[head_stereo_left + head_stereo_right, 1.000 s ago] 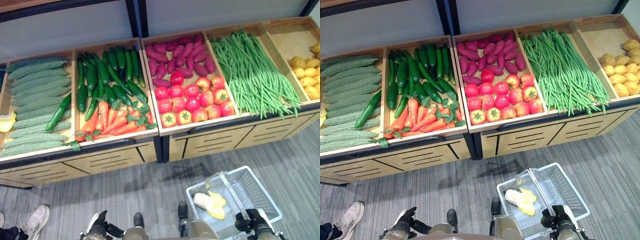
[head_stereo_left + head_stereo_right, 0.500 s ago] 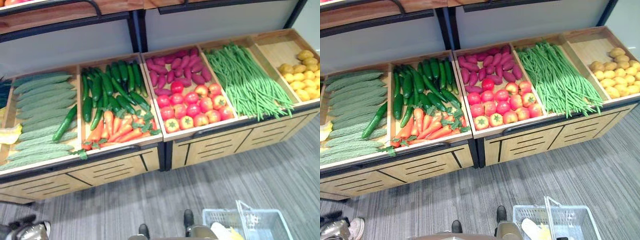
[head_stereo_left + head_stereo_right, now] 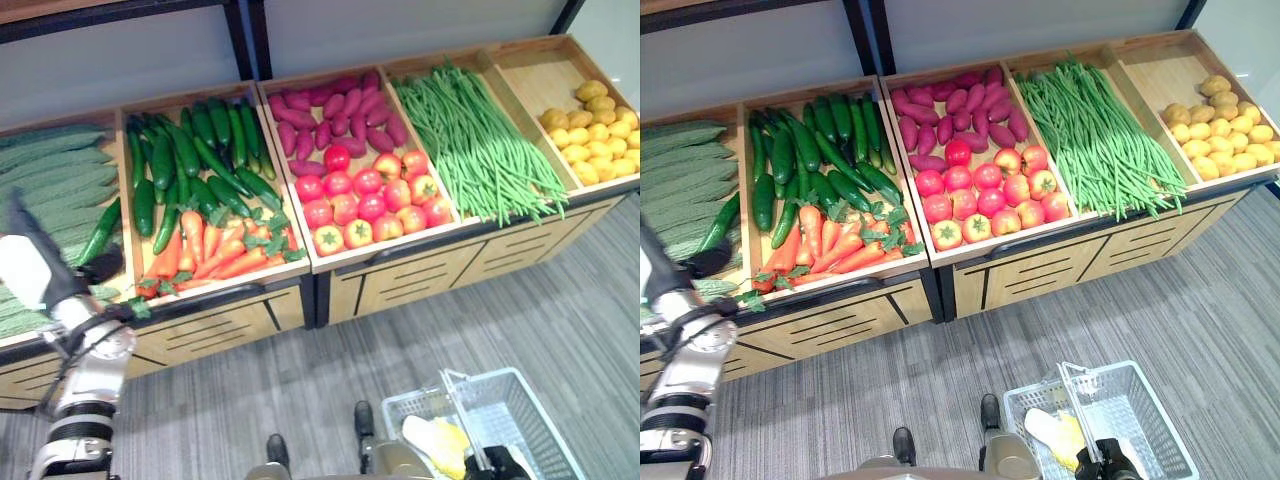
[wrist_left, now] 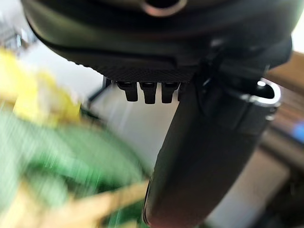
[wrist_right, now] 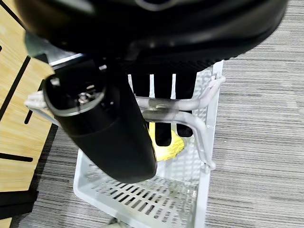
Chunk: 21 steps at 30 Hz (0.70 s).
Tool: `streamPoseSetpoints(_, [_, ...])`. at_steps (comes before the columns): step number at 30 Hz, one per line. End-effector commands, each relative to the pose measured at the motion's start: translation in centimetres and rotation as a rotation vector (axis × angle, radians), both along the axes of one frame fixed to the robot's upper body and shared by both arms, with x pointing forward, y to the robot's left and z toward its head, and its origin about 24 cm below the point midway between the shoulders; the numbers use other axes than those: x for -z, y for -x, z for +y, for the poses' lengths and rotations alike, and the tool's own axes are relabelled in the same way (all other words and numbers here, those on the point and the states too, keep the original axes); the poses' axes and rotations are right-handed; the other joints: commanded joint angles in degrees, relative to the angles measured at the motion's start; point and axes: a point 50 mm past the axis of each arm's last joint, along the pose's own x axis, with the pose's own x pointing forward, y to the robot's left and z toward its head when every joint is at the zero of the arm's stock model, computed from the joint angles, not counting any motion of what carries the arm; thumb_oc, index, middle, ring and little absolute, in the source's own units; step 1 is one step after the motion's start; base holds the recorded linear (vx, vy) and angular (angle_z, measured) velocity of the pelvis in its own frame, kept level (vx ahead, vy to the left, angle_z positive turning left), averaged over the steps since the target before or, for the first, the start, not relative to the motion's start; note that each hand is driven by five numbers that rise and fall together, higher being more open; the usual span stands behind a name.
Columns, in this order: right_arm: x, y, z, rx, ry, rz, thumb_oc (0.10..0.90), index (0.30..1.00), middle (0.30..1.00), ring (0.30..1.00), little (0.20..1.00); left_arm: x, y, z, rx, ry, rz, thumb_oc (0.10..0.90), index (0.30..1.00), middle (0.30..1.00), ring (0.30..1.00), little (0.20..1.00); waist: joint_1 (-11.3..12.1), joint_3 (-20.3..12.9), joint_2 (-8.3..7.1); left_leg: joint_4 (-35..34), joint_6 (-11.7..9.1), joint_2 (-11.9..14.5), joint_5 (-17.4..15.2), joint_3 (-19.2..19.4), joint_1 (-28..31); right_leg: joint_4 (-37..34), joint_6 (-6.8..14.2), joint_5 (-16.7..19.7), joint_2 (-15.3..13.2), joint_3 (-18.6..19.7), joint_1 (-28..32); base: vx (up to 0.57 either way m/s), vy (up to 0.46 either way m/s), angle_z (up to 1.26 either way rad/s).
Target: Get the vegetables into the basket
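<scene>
Left eye view: the wooden display stand [image 3: 400, 275] spans the scene, its bins full of green beans [image 3: 480, 140], cucumbers [image 3: 190, 165], tomatoes [image 3: 370, 200] and carrots [image 3: 215, 250]. By my judgement the task has barely begun. The basket [image 5: 142, 199] hangs over the floor from my right hand [image 5: 161, 90], fingers hooked round its handle, holding one yellow vegetable [image 3: 435, 445]. My left hand [image 3: 95, 268] passes over the bitter gourds [image 3: 55, 175]; its fingers I cannot make out.

A long wooden display stand [image 3: 420, 285] with slotted drawer fronts stands on a grey striped carpet floor [image 3: 560, 320] — behind it a plain pale wall panel [image 3: 400, 25] with dark vertical posts.
</scene>
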Motion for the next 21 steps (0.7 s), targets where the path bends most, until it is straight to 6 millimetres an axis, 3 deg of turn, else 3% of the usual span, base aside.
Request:
streamPoseSetpoints(1, [-0.6, -1.1, -0.6, -0.079, 0.035, -0.028, 0.4, 0.3, 0.3, 0.3, 0.3, -5.1, -1.7, 1.4, 0.024, -0.118, -0.144, 0.9, 1.0, 1.0, 1.0, 1.0, -0.26, 0.04, -2.66, 0.03, -3.13, -0.31, -2.72, -2.05, 2.87, 3.37, 6.03, -1.4, -4.74, 3.67, 0.0, -0.04, -0.001, -0.12])
streamPoseSetpoints(7, [-0.9, -2.4, -0.7, -0.105, 0.04, -0.06, 0.4, 0.3, 0.3, 0.3, 0.3, -4.8, -3.6, -0.1, 0.16, -0.308, 0.032, 0.9, 1.0, 1.0, 1.0, 1.0, -1.05, 1.49, -3.07, 0.03, -3.17, 0.09, -2.34, -0.88, 1.85, 3.53, 6.02, -0.67, -3.98, 5.13, -2.19, -0.04, 0.003, -0.15])
streamPoseSetpoints(13, [-1.1, -3.1, -0.6, -0.11, 0.043, -0.081, 0.4, 0.3, 0.3, 0.3, 0.3, -6.0, -4.8, -1.3, 0.229, -0.384, 0.033, 0.9, 1.0, 1.0, 1.0, 1.0, -1.13, 2.03, -3.28, 0.03, -3.18, 0.28, -2.1, -0.13, 0.67, 3.26, 6.18, 0.0, -3.51, 5.91, -3.88, -0.03, 0.005, -0.09])
streamPoseSetpoints(21, [-1.1, -3.2, -0.4, -0.12, 0.037, -0.083, 0.4, 0.3, 0.3, 0.3, 0.3, -7.4, -5.3, -1.2, 0.229, -0.455, 0.035, 0.9, 1.0, 1.0, 1.0, 1.0, -1.3, 2.11, -3.34, 0.03, -3.17, 0.45, -2.16, 0.53, 0.62, 3.26, 6.21, 0.07, -3.14, 6.63, -4.69, 0.01, 0.008, -0.08])
